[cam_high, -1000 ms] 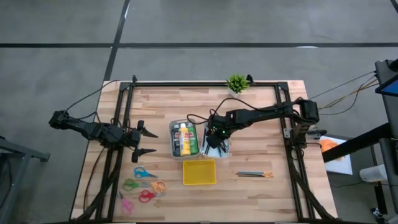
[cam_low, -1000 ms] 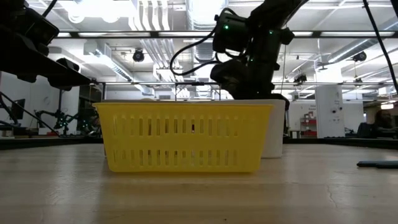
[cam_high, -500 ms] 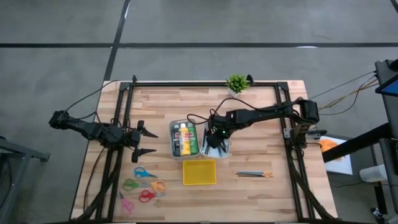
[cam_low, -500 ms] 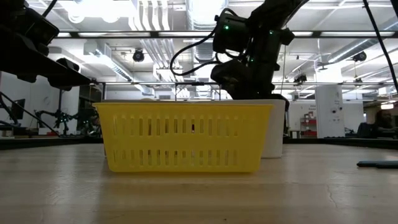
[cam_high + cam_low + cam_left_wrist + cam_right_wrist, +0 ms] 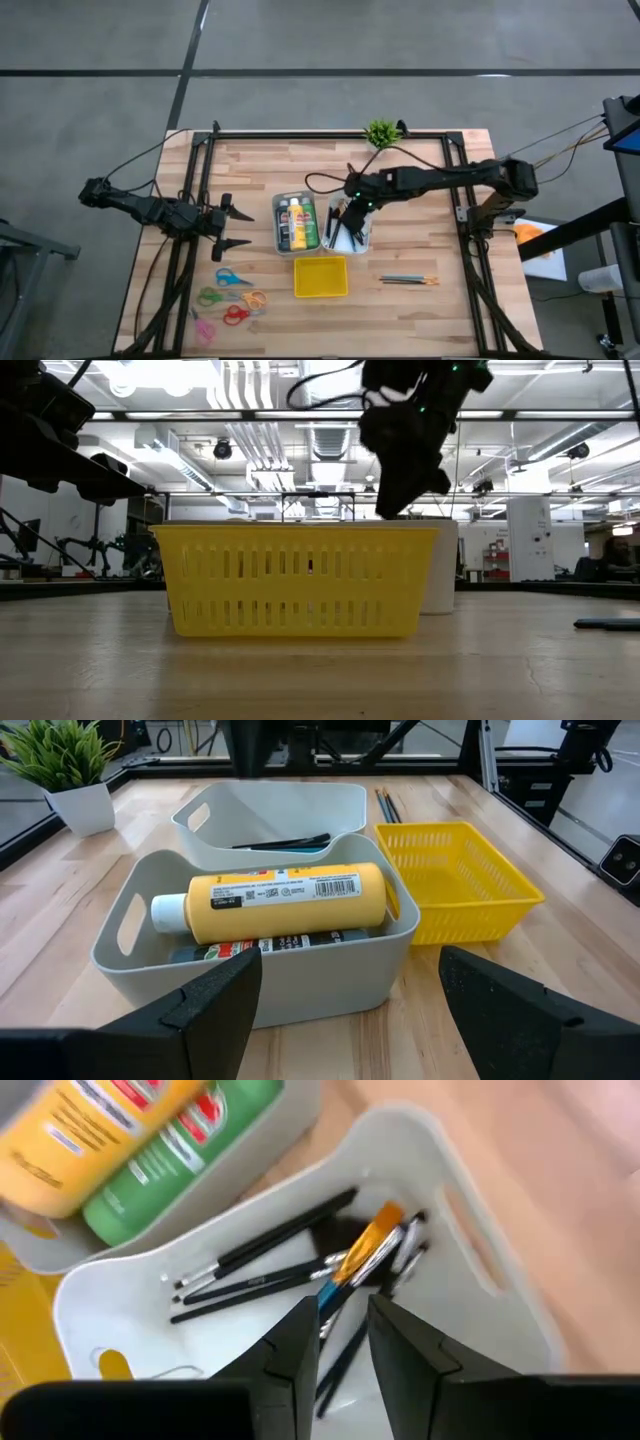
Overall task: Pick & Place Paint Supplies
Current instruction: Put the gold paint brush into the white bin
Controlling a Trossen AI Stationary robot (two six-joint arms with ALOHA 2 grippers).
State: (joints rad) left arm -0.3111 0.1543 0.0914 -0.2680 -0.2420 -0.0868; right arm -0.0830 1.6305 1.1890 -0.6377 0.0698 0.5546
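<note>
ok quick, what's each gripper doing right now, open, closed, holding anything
Left gripper: open, empty, left of the grey bin of paint bottles.
Right gripper: open, empty, above the white bin of brushes.

This is a robotics lab or research workshop, not a home. A wooden table (image 5: pixel 420 300) stands on a bare grey concrete floor (image 5: pixel 300 40) marked with dark lines, and a black metal frame (image 5: pixel 300 134) runs around the table's edges. Two dark robot arms are mounted on it, with cables (image 5: pixel 560 145) trailing off to the side. Across the table, the room behind is a large open hall with long ceiling lights (image 5: pixel 200 415), exposed pipes and ducts (image 5: pixel 245 445) overhead, and white pillars (image 5: pixel 525 535). More stands and equipment (image 5: pixel 95 550) are set up in the background.
</note>
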